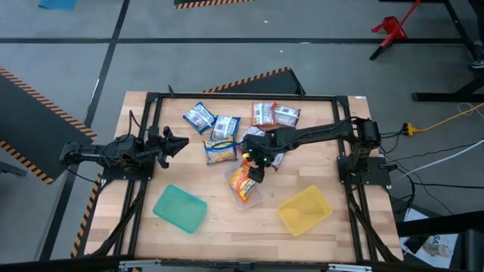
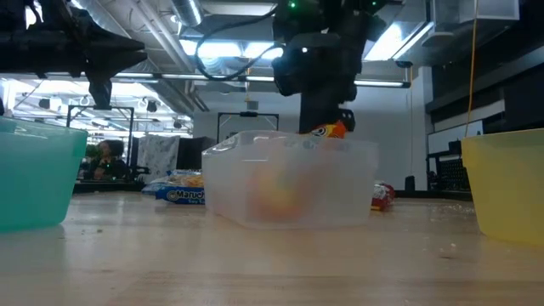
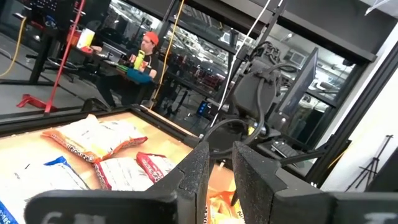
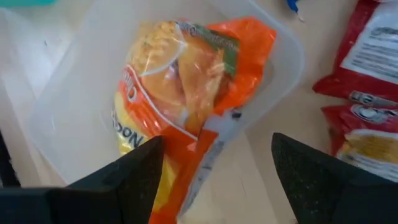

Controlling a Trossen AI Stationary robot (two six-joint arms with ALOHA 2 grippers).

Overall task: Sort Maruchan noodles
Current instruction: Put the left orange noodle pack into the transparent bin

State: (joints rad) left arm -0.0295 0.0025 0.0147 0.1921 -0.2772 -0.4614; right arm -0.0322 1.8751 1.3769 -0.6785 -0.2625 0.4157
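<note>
One orange packet across the clear tray's rim, right gripper open above.

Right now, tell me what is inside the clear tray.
The clear tray holds one orange noodle packet, its end sticking over the rim between the open right claw fingers. Anything beneath the packet is hidden by it.

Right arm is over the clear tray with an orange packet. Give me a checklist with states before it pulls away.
1. Orange packet lies in the clear tray: mostly ok, one end rides over the rim.
2. Right gripper open, fingers either side of the packet: ok.
3. Packet free of the fingers: cannot tell.
4. Left gripper parked at the table's left, away from the tray: ok.
5. Teal tray and yellow tray hold no packets: ok.
</note>
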